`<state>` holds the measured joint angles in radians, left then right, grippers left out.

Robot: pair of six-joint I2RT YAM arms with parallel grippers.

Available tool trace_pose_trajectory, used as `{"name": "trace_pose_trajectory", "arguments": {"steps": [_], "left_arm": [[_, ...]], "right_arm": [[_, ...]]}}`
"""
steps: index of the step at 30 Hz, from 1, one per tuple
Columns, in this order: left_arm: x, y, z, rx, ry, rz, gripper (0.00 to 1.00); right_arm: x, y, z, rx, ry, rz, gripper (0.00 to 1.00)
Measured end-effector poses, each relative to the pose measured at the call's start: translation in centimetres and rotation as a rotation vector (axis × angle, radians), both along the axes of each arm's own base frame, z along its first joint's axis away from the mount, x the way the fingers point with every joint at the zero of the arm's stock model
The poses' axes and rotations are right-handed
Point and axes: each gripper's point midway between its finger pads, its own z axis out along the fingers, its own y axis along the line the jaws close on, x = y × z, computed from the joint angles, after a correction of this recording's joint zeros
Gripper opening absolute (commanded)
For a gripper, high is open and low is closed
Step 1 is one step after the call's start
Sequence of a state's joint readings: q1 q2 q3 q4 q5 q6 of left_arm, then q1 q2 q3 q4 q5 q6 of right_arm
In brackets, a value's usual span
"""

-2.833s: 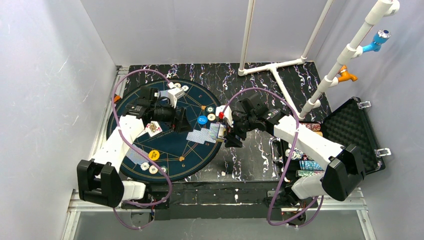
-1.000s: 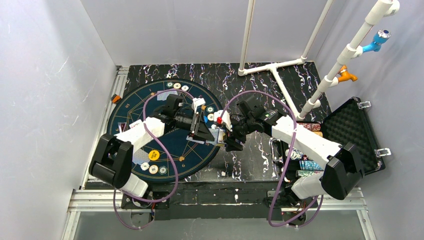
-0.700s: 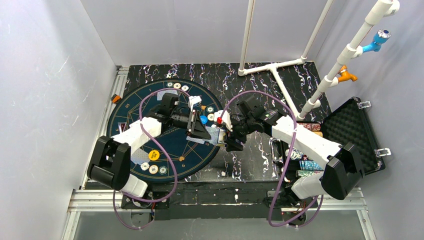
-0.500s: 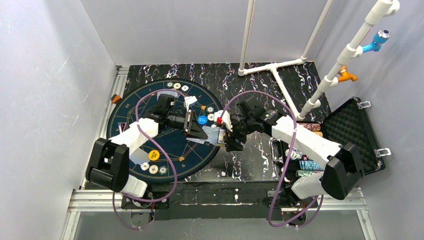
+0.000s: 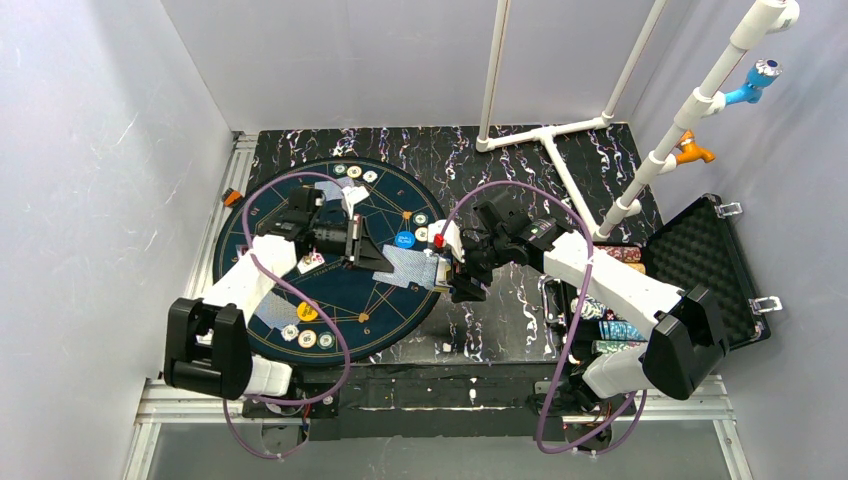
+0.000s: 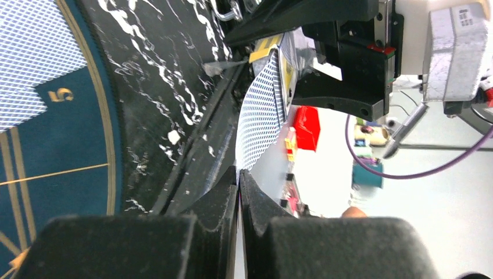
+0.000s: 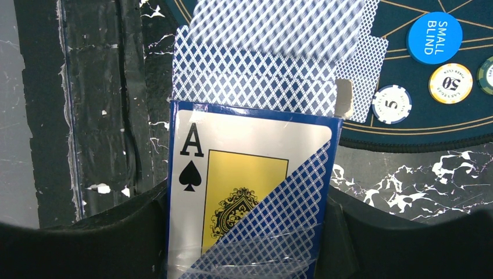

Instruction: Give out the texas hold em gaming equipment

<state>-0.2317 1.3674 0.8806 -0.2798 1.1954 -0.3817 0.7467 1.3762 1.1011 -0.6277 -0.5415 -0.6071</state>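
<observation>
A blue-and-white card box [image 7: 250, 192] printed with an ace of spades sits between my right gripper's [image 7: 250, 224] fingers, which are shut on its sides. Playing cards [image 7: 256, 81] with blue patterned backs stick out of its open end. My left gripper [image 6: 239, 174] is shut on the edge of one playing card [image 6: 261, 110], which reaches from its jaws back to the box. From above, that card [image 5: 405, 265] spans the gap between the left gripper [image 5: 370, 260] and the right gripper [image 5: 455, 278] over the mat's right edge. A blue button [image 5: 404, 240] and chips [image 5: 422, 233] lie just behind.
The round dark-blue mat [image 5: 270, 215] carries a yellow button [image 5: 307, 312], chips near its front edge [image 5: 307, 338] and far edge [image 5: 350, 172], and cards at its left [image 5: 313, 260]. An open black case [image 5: 705, 265] with chip stacks [image 5: 615, 330] stands at the right. White pipes [image 5: 545, 135] cross the back.
My left gripper has shut on a card at the box's mouth and drawn back to the left, sliding the card partly out. The right arm has held still.
</observation>
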Motion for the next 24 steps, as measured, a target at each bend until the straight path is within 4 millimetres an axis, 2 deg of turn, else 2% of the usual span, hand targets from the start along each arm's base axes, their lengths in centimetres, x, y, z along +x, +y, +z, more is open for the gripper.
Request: {"name": "trace_pose_trajectory", "arguments": {"steps": [7,12,21,24], "left_arm": [[2.2,4.5,0.7,0.104,-0.113,0.087,0.0],[4.5,7.9,0.1,0.297,-0.238,0.119,0.0],[11.7,16.7,-3.5,0.958,-0.625,0.049,0.03],[13.9,18.5,-4.2,1.135,-0.727,0.001,0.02]], "right_arm": [[0.0,0.0,0.0,0.002,-0.001,0.0,0.01],[0.0,0.0,0.0,0.002,-0.001,0.0,0.01],[0.0,0.0,0.0,0.002,0.0,-0.001,0.01],[0.0,0.1,0.1,0.004,0.0,-0.002,0.01]]}}
